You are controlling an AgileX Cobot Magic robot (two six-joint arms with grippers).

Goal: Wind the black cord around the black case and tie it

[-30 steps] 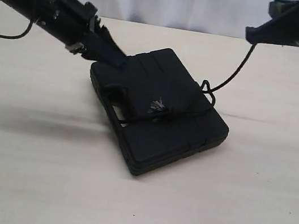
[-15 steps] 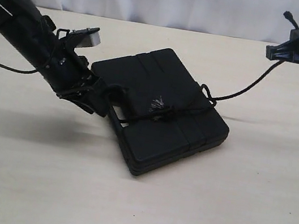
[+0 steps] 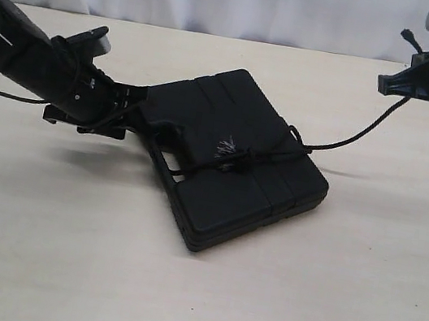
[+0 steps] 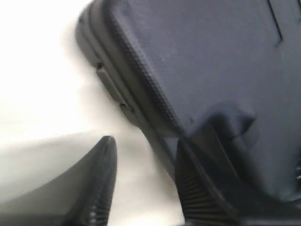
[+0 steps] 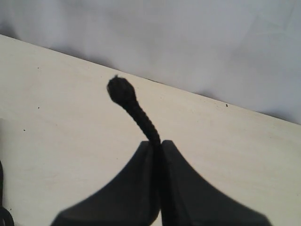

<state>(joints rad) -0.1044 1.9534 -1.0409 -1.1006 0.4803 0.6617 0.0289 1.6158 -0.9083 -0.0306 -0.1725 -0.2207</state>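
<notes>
The black case (image 3: 228,179) lies flat in the middle of the table. The black cord (image 3: 350,135) crosses its face, with a frayed knot (image 3: 228,153) on top, and rises off the case's right edge to my right gripper (image 3: 389,84). That gripper (image 5: 157,142) is shut on the black cord (image 5: 141,120), whose knotted tip (image 5: 121,90) sticks out past the fingers. My left gripper (image 3: 136,110) lies low at the case's left corner. In the left wrist view it (image 4: 146,141) is open, one finger (image 4: 200,188) against the black case (image 4: 211,66), the other finger (image 4: 99,188) over bare table.
The pale wooden table (image 3: 59,250) stretches round the case on all sides. A white curtain (image 3: 241,0) hangs behind the table's far edge. The left arm (image 3: 18,53) reaches in low from the left.
The left arm has swung down and to the left, now lying low at the case's left corner. The right gripper has carried the cord end to the right, drawing the cord straighter.
</notes>
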